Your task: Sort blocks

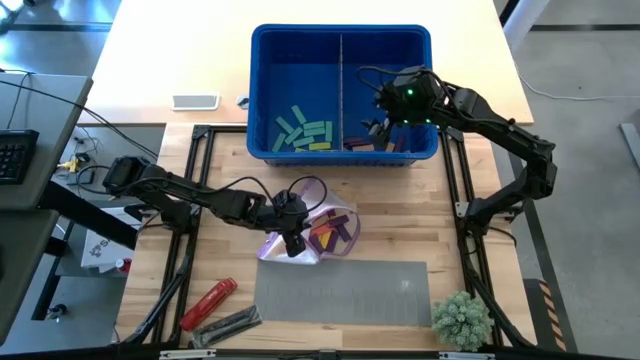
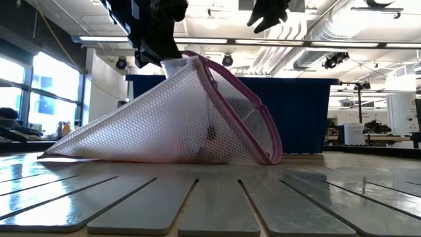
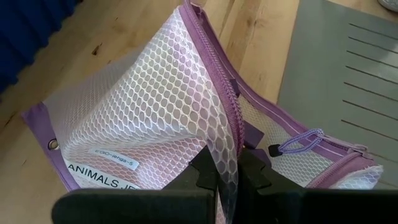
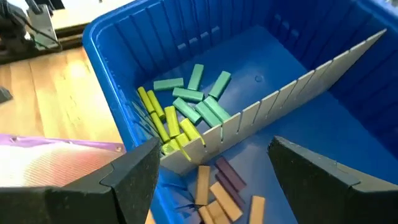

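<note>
Grey mat (image 2: 217, 204) slats lie closest, and behind them the left gripper (image 1: 293, 243) is pinched tight on the mesh bag (image 1: 310, 232), lifting one end. Over the big blue bin (image 1: 262, 80) the right gripper (image 1: 385, 112) hangs with fingers wide apart and empty. Sorted blocks (image 4: 186, 109) fill both sides, so I think it must go back to the bag for another.

A blue plastic divided bin (image 1: 262, 60) sits behind a white mesh purple-zippered pouch (image 1: 300, 232); teal and yellow-green blocks (image 1: 303, 132) lie in its left compartment, tan and purple blocks (image 4: 219, 190) in its right.
</note>
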